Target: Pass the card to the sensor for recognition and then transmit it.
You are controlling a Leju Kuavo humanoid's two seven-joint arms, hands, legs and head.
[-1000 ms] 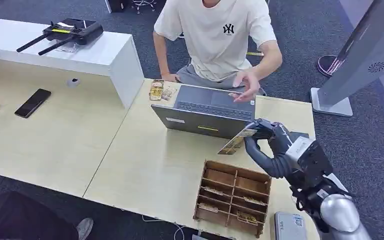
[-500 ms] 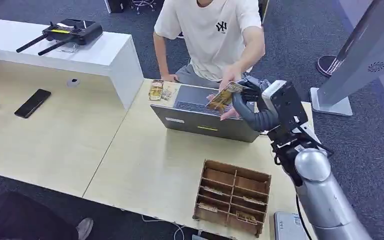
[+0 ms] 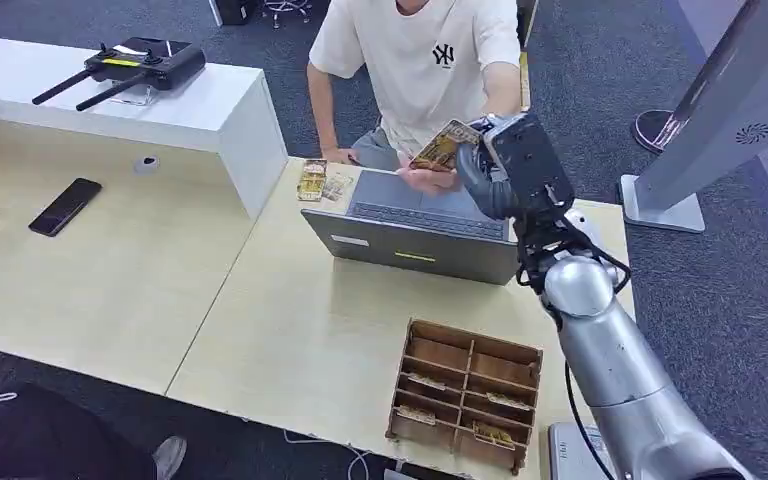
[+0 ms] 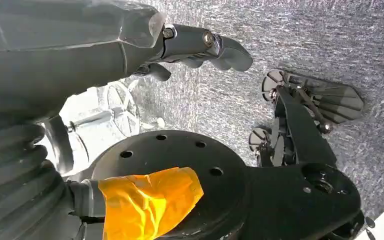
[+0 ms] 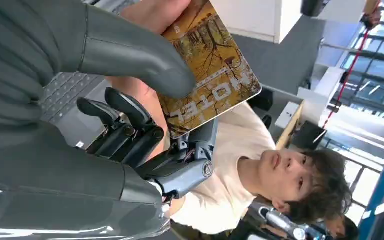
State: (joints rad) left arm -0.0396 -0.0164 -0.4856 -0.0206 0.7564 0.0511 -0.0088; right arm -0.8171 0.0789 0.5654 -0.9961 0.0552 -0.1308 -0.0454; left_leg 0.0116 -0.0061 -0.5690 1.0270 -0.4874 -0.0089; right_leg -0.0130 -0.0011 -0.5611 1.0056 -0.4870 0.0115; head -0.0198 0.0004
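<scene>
My right hand (image 3: 488,166) is raised over the far side of the open laptop (image 3: 415,228), pinching a yellow hotel card (image 3: 443,146) between thumb and fingers. In the right wrist view the card (image 5: 211,70) sticks out past my thumb (image 5: 130,50). A seated person's hand (image 3: 426,179) lies right under the card, touching or nearly touching it. My left hand (image 4: 200,44) hangs over the carpet with its fingers apart and nothing in it.
A wooden compartment box (image 3: 465,395) with several cards stands near the table's front edge. A small card stack (image 3: 313,180) lies left of the laptop. A grey device (image 3: 575,452) sits at the front right corner. A phone (image 3: 65,206) lies far left. A grey kiosk (image 3: 730,110) stands at right.
My right arm has lifted the card from above the wooden box, over the laptop, up to the person. The person's hand has come up under the card.
</scene>
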